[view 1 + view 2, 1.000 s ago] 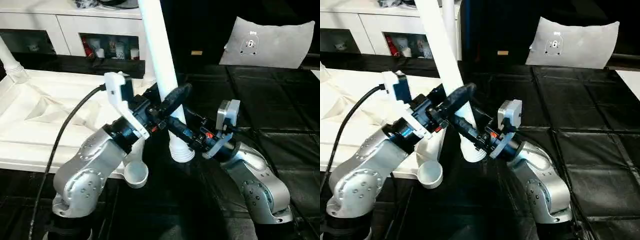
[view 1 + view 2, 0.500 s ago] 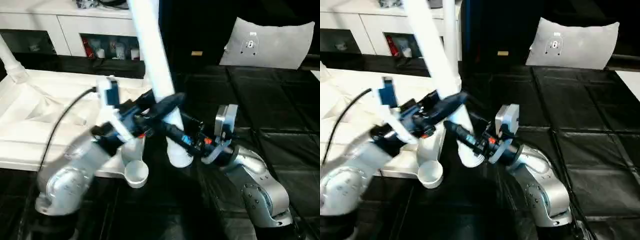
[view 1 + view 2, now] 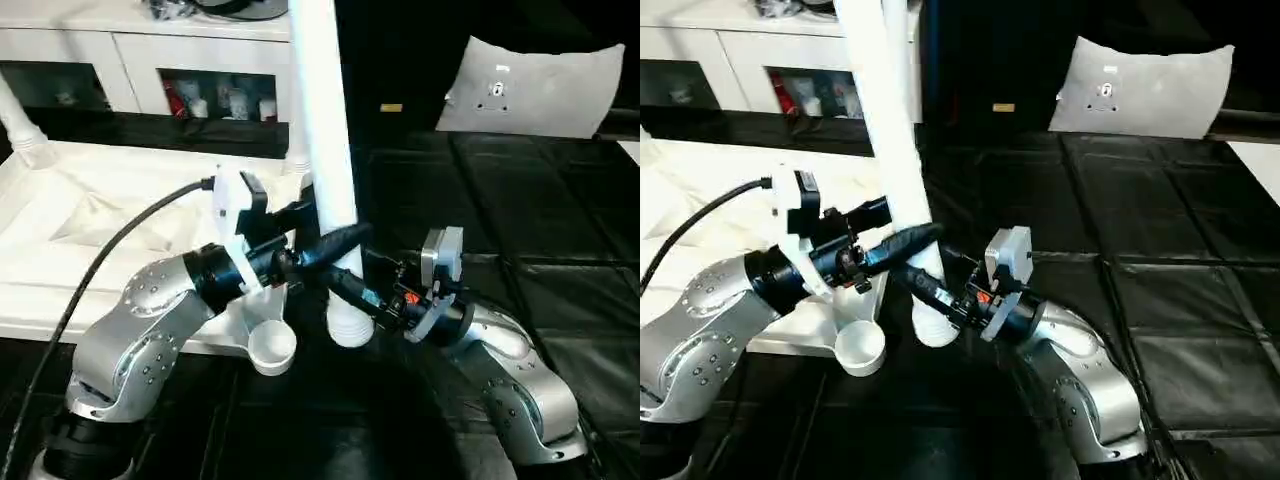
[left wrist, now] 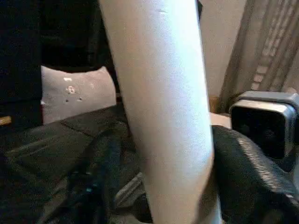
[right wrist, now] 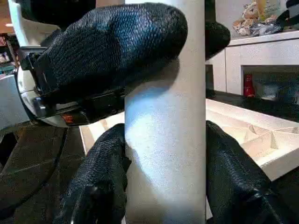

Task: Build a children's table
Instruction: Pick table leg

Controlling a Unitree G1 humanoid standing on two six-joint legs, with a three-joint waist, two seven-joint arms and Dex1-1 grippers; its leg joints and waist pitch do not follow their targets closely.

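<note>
White plastic leg: the long tapered tube [image 3: 327, 150] is more upright now (it leaned a second ago), ribbed end just beside the empty round corner socket [image 3: 271, 348].
Left fingers [image 3: 335, 243]: open around it.
Right fingers [image 5: 100, 186]: clamped lower.
Meaning: nearly ready for seating.

Black quilted matting [image 3: 1160, 250] is covering the floor. The upturned table top [image 3: 90, 240] is lying on it at the left, ribbed underside up, and a grey pillow [image 3: 1140, 88] is sitting on it at the far right.
</note>
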